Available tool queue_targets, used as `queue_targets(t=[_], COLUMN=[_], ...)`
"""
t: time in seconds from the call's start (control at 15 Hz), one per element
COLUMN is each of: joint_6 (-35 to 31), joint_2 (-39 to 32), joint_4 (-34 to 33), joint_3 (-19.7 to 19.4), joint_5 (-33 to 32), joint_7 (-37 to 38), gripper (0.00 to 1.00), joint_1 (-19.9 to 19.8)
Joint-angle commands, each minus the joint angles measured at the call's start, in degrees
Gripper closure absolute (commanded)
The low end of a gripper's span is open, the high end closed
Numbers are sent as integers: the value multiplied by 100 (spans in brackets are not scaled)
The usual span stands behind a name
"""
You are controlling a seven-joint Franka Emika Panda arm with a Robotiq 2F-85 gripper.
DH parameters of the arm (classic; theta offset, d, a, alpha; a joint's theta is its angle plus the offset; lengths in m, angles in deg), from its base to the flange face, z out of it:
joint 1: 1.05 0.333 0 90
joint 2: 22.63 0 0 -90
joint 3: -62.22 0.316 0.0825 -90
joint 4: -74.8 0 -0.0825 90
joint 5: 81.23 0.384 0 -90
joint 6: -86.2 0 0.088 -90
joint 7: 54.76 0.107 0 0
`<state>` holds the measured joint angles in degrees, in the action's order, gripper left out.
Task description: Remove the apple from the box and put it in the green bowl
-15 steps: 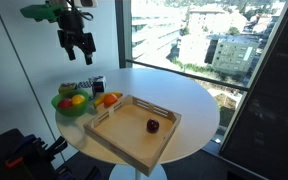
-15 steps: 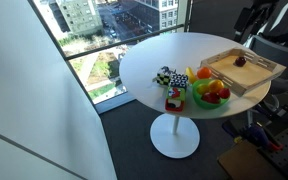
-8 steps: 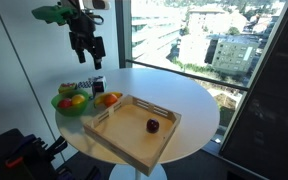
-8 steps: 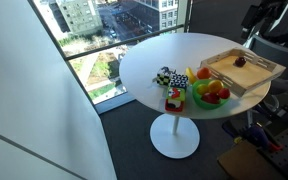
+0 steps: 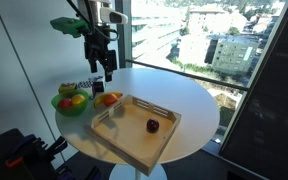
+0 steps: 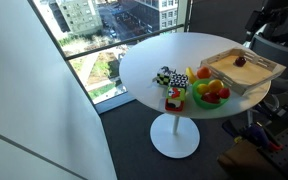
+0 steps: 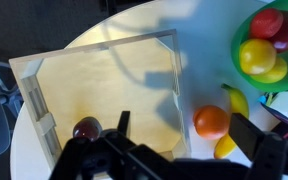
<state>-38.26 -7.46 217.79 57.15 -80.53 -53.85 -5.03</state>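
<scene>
The gripper [image 5: 104, 72] hangs in the air above the far edge of the box [image 5: 124, 132], its fingers spread wide with nothing between them; the wrist view [image 7: 184, 128] shows the same gap, looking down onto the box's edge. The apple [image 5: 153, 125] lies inside the box, alone on its floor and well apart from the gripper; in the wrist view it sits near one wall [image 7: 87, 128]. Just outside the box an orange [image 7: 211, 121] rests on the white round table [image 5: 194, 100], with a yellow piece next to it, perhaps a banana, too blurred to be sure. Beyond that stands the green bowl [image 7: 236, 38], holding yellow and red fruit.
</scene>
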Motion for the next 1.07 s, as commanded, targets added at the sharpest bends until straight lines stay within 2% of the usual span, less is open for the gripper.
queue_targets(t=[0.0,0.67,1.0], joint_6=[-108,-1017,-1059], joint_2=[-457,-1125,-1091], joint_4=[-271,-315,-208], joint_3=[-87,-224,-204], joint_5=[39,-53,-7], joint_7=[-90,-6,-2], gripper=[0,0,0], joint_1=[-100,-294,-277])
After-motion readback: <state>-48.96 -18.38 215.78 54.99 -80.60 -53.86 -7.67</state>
